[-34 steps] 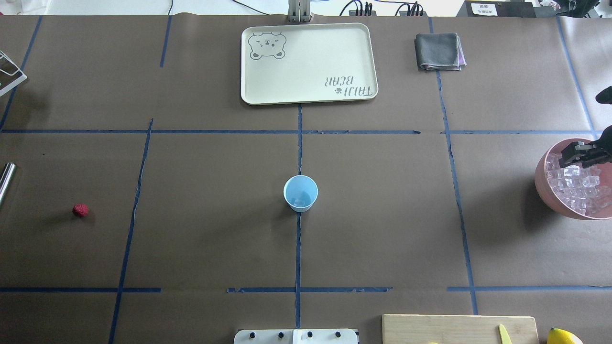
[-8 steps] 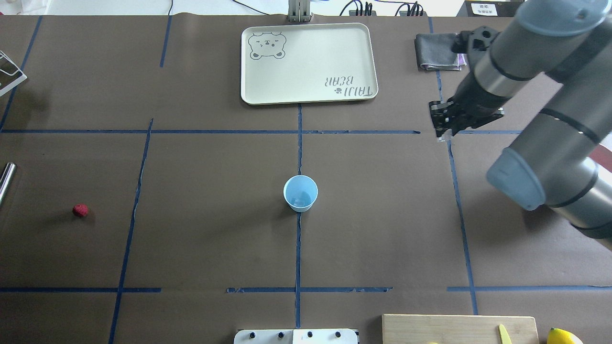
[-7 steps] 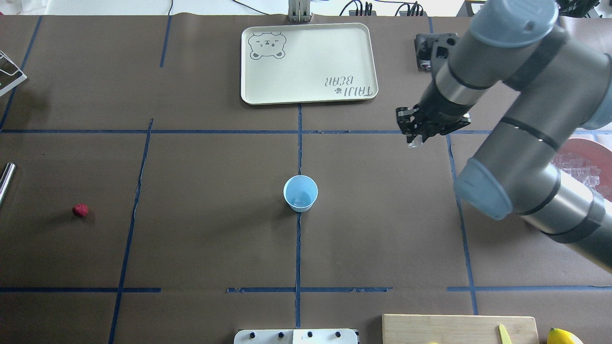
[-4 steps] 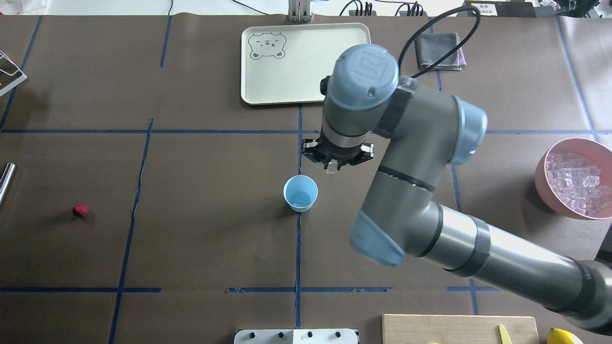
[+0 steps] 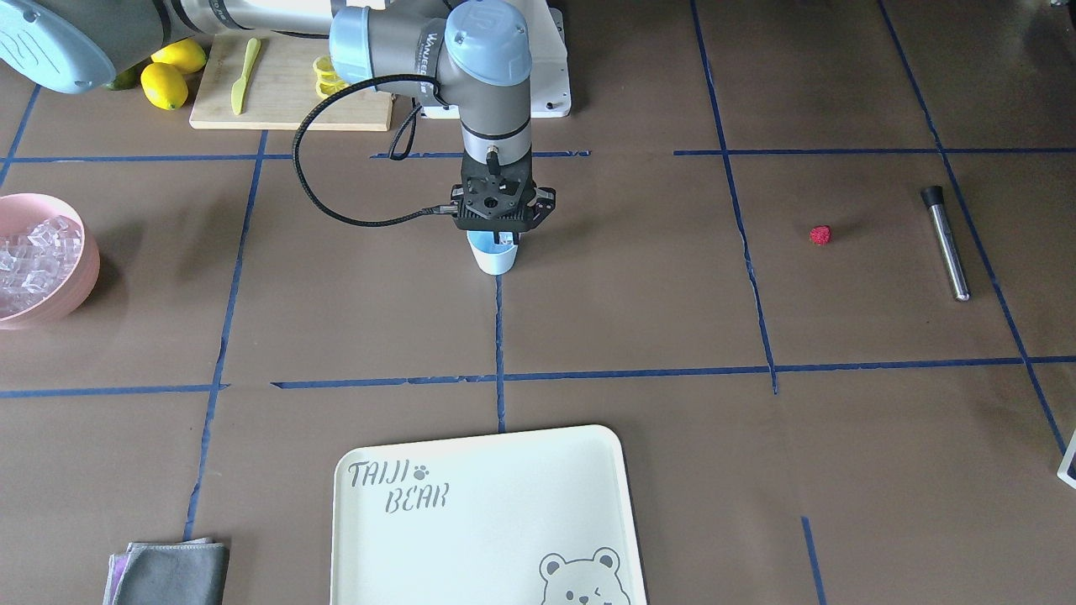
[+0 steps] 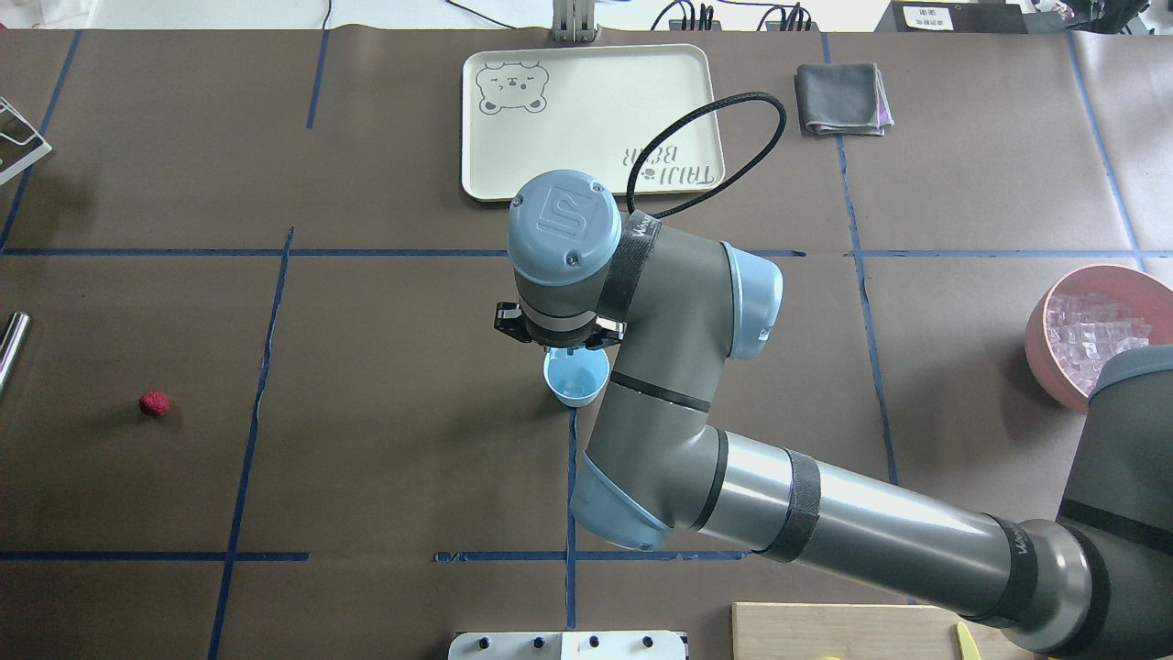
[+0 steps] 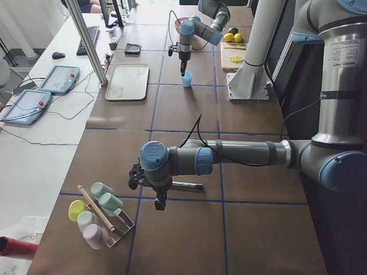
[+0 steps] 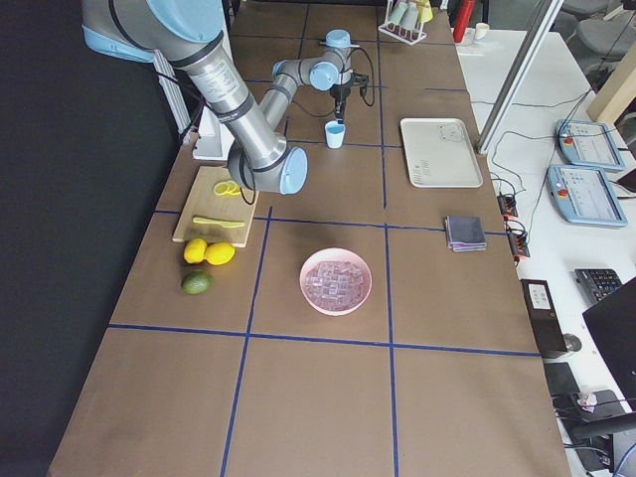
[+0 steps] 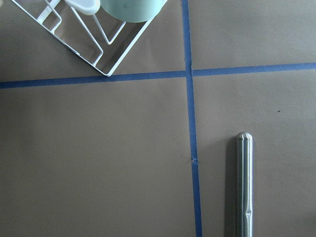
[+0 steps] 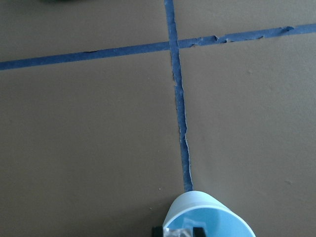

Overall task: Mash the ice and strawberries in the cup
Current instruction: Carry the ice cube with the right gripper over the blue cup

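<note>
- Right arm: I see it reach in across the table and end wrist-down over the centre.
- Tray: it lies flat, well beyond the right gripper's fingers on the side away from the robot.
- Pink bowl: it stands well apart from those fingers, toward the robot's right. A heap of ice fills it.
- Steel rod: it lies flat on the table. In the exterior left view it sits just beside the left gripper's fingers.
- Right gripper: its wrist camera shows its fingers clenched on one ice cube.
- Left gripper: it hangs pointing down near the table's left end. I cannot tell whether its fingers are released or clenched. Its wrist camera shows the table, the rod and a corner of a wire rack with a pale green cup.
- Cup: it stands upright directly below the right fingers, which hold the cube at its mouth.
- Strawberry: it rests on the table well apart from the right fingers, toward the robot's left, and outside the cup.
</note>
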### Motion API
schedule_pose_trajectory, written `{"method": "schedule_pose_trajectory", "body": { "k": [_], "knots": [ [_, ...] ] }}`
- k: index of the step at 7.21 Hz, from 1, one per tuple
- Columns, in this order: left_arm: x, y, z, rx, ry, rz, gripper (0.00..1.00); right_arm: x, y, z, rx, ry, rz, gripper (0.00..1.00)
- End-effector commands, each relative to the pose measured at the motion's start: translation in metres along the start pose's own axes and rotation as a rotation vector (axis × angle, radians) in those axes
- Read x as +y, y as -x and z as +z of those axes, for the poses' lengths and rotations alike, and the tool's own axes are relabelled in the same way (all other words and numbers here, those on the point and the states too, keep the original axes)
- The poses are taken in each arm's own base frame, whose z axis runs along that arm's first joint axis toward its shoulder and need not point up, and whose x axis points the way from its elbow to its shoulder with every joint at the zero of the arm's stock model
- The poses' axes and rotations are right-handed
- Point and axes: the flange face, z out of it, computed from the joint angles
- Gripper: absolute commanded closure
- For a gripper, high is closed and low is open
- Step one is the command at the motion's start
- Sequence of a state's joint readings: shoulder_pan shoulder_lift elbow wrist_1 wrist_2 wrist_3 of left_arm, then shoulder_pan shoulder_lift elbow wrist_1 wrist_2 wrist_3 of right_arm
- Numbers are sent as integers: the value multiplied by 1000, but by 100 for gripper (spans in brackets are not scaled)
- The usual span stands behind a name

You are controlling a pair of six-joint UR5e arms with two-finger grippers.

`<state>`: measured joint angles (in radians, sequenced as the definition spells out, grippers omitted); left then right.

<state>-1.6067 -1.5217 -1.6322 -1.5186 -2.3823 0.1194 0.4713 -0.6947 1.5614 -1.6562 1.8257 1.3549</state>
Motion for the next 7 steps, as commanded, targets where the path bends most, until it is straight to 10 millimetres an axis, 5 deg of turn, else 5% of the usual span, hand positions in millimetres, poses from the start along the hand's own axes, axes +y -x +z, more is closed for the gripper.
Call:
{"method": "schedule_pose_trajectory", "body": {
  "k": [1,4,5,6,7],
  "knots": [
    [0,0,1,0,2,-1,0,2,0,3,11,5,3,100],
    [0,1,0,0,0,-2,0,5,-6,-5,47,18,13,98],
    [0,0,1,0,2,-1,0,5,-7,-4,48,19,13,85],
    [0,1,1,0,3,-2,0,5,-7,-4,50,20,14,54],
    [0,1,1,0,3,-2,0,5,-7,-4,48,19,15,34]
  ]
}}
